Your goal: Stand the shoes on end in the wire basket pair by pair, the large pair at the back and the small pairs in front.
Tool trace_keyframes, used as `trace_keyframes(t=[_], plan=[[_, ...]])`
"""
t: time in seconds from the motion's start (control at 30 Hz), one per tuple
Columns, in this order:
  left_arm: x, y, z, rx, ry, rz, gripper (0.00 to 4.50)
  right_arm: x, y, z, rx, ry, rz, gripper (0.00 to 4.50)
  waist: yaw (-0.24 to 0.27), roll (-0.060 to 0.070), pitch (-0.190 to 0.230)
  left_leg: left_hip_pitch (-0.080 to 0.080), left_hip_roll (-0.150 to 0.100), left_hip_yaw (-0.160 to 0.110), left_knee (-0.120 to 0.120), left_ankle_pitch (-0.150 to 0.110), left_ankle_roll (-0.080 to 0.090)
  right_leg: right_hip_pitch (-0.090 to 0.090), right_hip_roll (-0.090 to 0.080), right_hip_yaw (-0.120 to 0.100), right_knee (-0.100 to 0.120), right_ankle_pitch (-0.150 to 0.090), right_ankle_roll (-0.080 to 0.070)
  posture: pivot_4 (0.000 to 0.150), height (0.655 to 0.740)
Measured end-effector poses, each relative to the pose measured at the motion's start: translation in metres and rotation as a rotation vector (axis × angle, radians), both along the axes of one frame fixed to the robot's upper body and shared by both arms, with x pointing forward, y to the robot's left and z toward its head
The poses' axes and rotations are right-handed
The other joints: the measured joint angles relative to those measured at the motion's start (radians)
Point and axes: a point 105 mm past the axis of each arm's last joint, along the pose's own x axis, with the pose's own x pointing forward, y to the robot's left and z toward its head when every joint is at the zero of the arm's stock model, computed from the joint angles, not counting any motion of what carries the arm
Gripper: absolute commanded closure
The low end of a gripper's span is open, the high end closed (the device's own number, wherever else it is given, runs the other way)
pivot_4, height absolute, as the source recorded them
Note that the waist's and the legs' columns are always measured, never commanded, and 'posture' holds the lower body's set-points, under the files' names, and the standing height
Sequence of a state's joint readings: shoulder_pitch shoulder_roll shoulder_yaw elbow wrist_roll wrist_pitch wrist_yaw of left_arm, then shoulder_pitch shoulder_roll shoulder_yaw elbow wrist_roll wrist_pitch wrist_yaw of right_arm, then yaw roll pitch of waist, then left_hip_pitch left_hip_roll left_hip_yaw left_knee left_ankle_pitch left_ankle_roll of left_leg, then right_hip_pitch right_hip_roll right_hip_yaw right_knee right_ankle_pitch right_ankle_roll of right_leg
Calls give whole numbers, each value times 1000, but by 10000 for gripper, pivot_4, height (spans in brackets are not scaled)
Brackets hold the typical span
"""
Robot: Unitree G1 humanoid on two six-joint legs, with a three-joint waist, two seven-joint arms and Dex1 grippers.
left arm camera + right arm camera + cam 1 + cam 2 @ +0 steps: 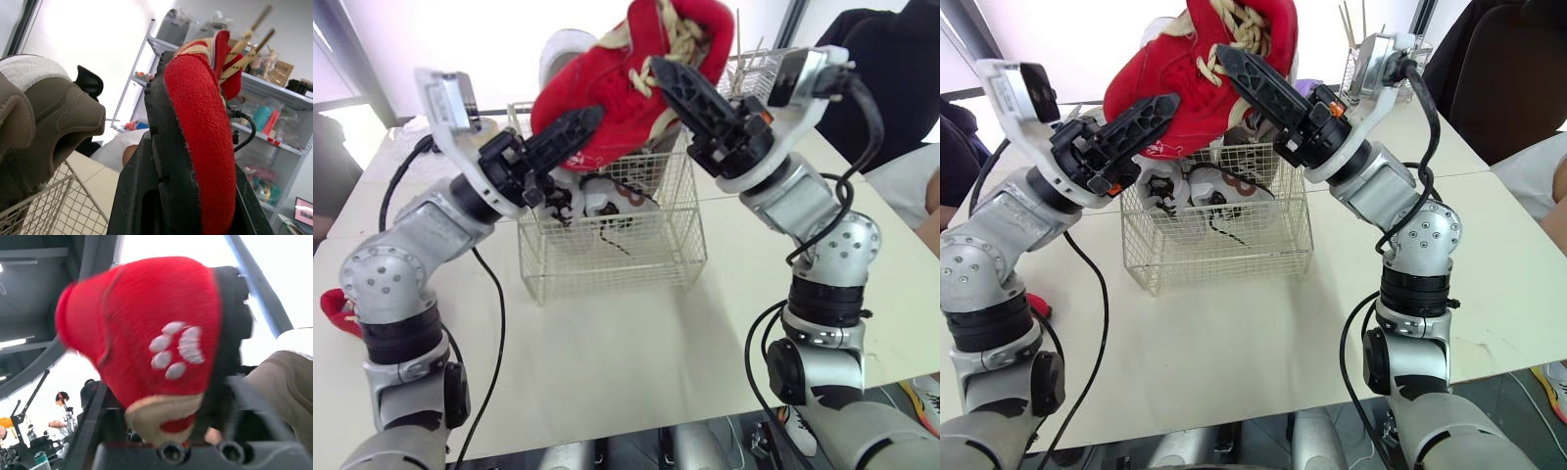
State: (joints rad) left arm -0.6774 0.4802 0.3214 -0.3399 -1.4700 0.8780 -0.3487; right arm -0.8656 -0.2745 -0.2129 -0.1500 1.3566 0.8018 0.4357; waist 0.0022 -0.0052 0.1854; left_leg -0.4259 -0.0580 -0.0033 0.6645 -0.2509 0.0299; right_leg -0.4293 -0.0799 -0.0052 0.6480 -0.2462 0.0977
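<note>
Left eye view: a red fleece shoe with cream laces [592, 83] sits upper centre, over the cream wire basket [607, 259] on the worktop [636, 362] — left jaws and right jaws both grip it. Left wrist view: jaws pinch its black sole [164, 147]. Right wrist view: jaws clamp the side bearing a white paw print [176, 350].

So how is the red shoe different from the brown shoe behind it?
The red shoe is fuzzy red with cream laces; the brown shoe is brown with a white sole. The red shoe is held up over the wire basket by the left gripper and the right gripper; the brown shoe sits in the basket with no gripper on it. Both reach above the basket's rim.
</note>
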Motion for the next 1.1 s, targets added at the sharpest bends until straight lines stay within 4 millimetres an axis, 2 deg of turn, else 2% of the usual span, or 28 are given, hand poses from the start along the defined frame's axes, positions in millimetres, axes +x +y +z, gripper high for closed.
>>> trace_keyframes(t=[0.03,0.1,0.13,0.3,0.33,0.5,0.67,0.8,0.9,1.0,1.1], plan=[[-1,0,-1,3,-2,0,42749,0,0,0,-1,0,1,37955,0,0,0,0,0,0,0,0,0,0,0,0,0,0,0,1500,7400],[-2,0,-1,17,-6,3,32233,0,1,-1,-3,0,3,39018,0,0,0,0,0,0,0,0,0,0,0,0,0,0,0,1500,7400],[-2,-1,-2,31,-4,3,28443,1,1,-1,-5,1,1,39019,0,0,0,0,0,0,0,0,0,0,0,0,0,0,0,1500,7400],[-5,-6,-26,155,51,-11,2881,2,2,10,-23,-31,-11,39019,-3,0,0,0,0,0,-1,0,1,0,0,0,0,0,0,1500,7400],[-7,-3,-31,194,47,3,640,1,0,12,-39,-50,-16,39019,-7,0,0,0,0,0,-1,0,0,0,0,0,0,0,0,1500,7400],[-14,22,-43,348,48,66,640,2,-21,9,-249,-143,-71,39019,-13,0,0,0,0,0,-2,-1,1,0,0,0,-2,-1,-1,1500,7400],[-21,52,-42,490,32,143,640,-3,-38,-12,-614,-313,-53,39019,-15,1,1,0,0,0,-3,-1,2,0,-1,0,-4,-2,-4,1500,7400],[-23,66,-39,526,21,188,640,-2,-38,-33,-828,-452,13,39019,-16,1,1,0,1,0,-3,-2,2,0,-1,0,-4,-2,-4,1500,7400],[-21,70,-43,529,30,212,640,11,-36,-55,-957,-519,12,39019,-16,1,1,0,1,0,-3,-2,2,0,-2,0,-4,-2,-3,1500,7400],[-21,69,-46,525,38,226,640,23,-30,-73,-1035,-589,6,39019,-15,1,1,-1,1,0,-3,-2,1,-1,-2,0,-4,-2,-3,1500,7400],[-24,68,-49,531,39,233,640,30,-25,-81,-1075,-644,-4,39019,-14,1,1,-1,1,0,-3,-1,0,-1,-2,0,-4,0,-1,1500,7400]])
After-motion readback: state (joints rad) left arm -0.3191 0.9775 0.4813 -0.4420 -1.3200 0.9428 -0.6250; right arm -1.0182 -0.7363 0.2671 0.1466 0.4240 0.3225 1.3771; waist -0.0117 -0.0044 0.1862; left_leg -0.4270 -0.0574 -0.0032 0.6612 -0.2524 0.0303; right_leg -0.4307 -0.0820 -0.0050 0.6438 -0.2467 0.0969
